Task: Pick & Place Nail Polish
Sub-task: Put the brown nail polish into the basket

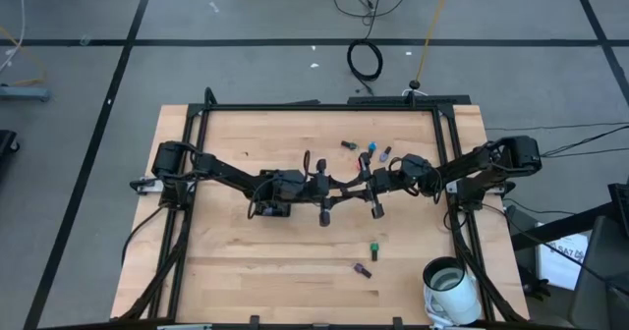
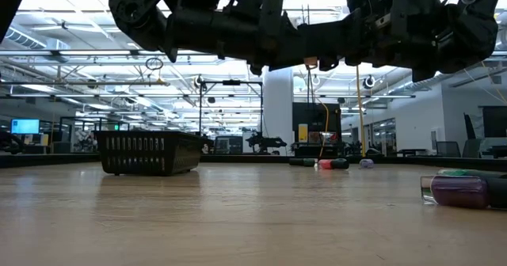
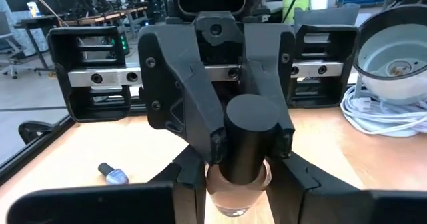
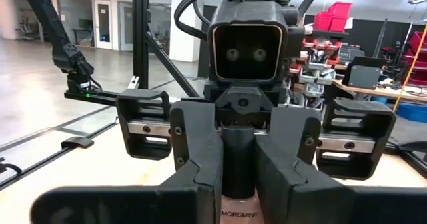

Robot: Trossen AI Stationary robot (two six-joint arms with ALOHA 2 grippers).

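At the centre of the high view, the left gripper [image 1: 339, 185] and right gripper [image 1: 356, 183] meet above the table. Both are on one pale pinkish, dark-capped nail polish bottle [image 3: 238, 164]. Other bottles [image 1: 373, 249] lie scattered on the wooden table [image 1: 246, 271].

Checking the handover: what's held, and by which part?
A nail polish bottle, mid-air: the left hand clamps its dark cap; the right hand, also at the cap, is opening to let go.

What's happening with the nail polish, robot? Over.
Right gripper opening at cap of nail polish bottle, above the table. Left gripper shut on the same cap. Loose bottles lie clear below.
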